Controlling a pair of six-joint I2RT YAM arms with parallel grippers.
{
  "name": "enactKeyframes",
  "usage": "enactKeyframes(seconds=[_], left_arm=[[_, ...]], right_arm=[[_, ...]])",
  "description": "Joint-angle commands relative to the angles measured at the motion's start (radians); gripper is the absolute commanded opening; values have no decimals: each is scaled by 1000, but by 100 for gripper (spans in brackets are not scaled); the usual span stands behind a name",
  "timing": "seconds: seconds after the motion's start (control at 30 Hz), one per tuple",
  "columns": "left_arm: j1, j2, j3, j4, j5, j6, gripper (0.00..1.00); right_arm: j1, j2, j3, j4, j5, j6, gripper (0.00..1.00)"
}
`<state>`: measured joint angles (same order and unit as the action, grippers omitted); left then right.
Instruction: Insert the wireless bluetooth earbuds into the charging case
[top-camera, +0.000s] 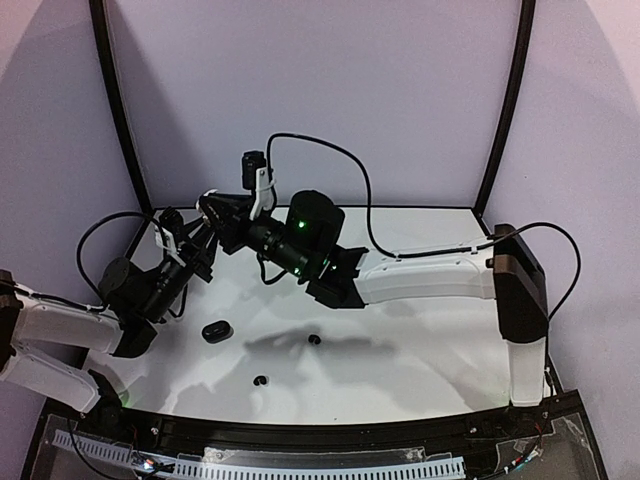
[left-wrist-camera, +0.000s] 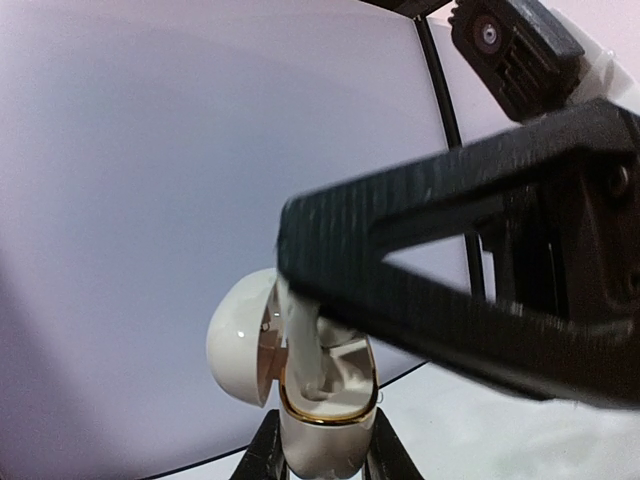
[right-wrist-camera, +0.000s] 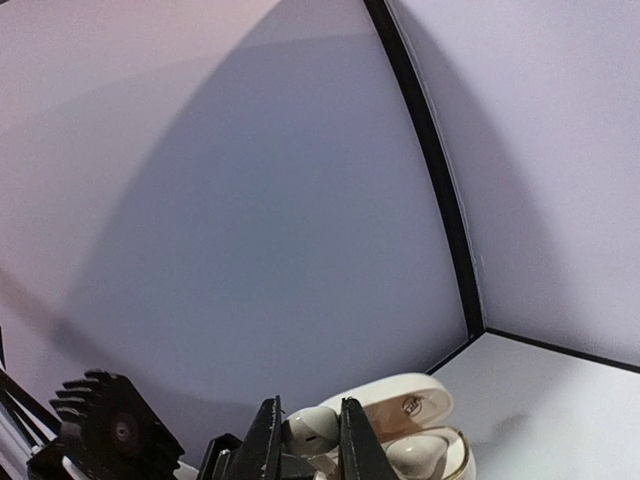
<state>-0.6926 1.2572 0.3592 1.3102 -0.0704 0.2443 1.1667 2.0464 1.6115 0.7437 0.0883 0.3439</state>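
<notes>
A white charging case (left-wrist-camera: 320, 425) with a gold rim stands upright with its lid (left-wrist-camera: 240, 335) swung open, and my left gripper (left-wrist-camera: 322, 458) is shut on its lower body. My right gripper (right-wrist-camera: 308, 436) is shut on a white earbud (right-wrist-camera: 312, 430). In the left wrist view that earbud's stem (left-wrist-camera: 302, 345) reaches down into the case's left socket, under the right gripper's black fingers (left-wrist-camera: 450, 250). Another white earbud (right-wrist-camera: 415, 456) lies seated in the case (right-wrist-camera: 445, 462). In the top view both grippers, left (top-camera: 197, 243) and right (top-camera: 213, 212), meet above the table's back left.
A black case (top-camera: 216, 330) lies on the white table (top-camera: 420, 350) near the left arm. Two black earbuds sit loose, one (top-camera: 314, 339) mid-table and one (top-camera: 261, 380) nearer the front edge. Lilac walls and black frame posts (top-camera: 118, 100) close the back.
</notes>
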Motion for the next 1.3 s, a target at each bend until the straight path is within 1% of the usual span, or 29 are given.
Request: enactKeyframes(seconds=[0.0, 0.23, 0.7, 0.93, 1.1, 1.2, 1.27], left_arm=[[-4, 4, 18, 212, -12, 29, 1], [-4, -4, 14, 212, -25, 28, 1], [-4, -5, 17, 217, -14, 25, 1], [-4, -7, 23, 224, -24, 21, 1], [-4, -8, 30, 242, -49, 3, 1], [-4, -10, 33, 250, -49, -2, 1], [-3, -11, 34, 248, -55, -5, 1]], right_arm=[[17, 28, 21, 37, 19, 24, 0], [17, 8, -22, 57, 55, 27, 0], [17, 33, -15, 44, 40, 27, 0], [15, 43, -30, 57, 25, 47, 0], [15, 32, -74, 93, 42, 81, 0], [15, 28, -83, 90, 47, 83, 4], [15, 23, -91, 89, 51, 84, 4]])
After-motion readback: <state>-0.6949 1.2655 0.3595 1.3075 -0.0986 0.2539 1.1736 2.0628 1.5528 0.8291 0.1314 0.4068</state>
